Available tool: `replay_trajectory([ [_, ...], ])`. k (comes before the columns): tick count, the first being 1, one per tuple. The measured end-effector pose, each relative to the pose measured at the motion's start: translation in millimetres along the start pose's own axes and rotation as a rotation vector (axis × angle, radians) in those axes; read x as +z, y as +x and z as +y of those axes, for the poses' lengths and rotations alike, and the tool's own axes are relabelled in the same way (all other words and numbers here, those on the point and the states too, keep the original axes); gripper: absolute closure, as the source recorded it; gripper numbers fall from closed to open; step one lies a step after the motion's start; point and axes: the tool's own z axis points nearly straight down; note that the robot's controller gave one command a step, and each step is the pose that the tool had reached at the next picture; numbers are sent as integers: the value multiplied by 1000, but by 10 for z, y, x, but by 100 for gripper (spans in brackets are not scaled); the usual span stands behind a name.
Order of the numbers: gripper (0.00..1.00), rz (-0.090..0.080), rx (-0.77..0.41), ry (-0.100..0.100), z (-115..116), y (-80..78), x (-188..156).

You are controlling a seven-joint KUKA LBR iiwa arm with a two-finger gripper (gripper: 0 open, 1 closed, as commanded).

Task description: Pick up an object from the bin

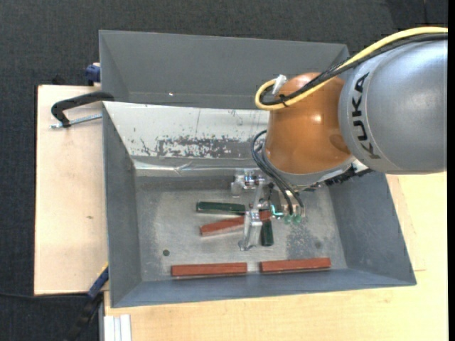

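Camera view: grey bin (118, 212) (speckled inside) against dark flooring (213, 6).

Six loose things are lying in the grey metal bin (121, 212), counted by kind. Two long red-brown bars are lying along the lower part of the frame: the left bar (208, 269) at lower centre and the right bar (295, 264) just right of it. Two slim sticks are lying at the frame's centre: one dark green stick (219, 207) and, just below it, one red-brown stick (220, 226). One short dark green piece (268, 236) is sitting right of centre, beside the sticks. One small dark speck (166, 253) is showing left of centre on the bin floor, too small for its kind to be told.
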Motion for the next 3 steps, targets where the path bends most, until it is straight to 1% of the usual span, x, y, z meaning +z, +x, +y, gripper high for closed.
replay_trajectory([
  [1, 0, -7, 1, -1, -5, -12, -37],
  [2, 0, -14, -135, 1, -226, -277, 420],
  [3, 100, -14, -316, 0, -28, -328, 956],
])
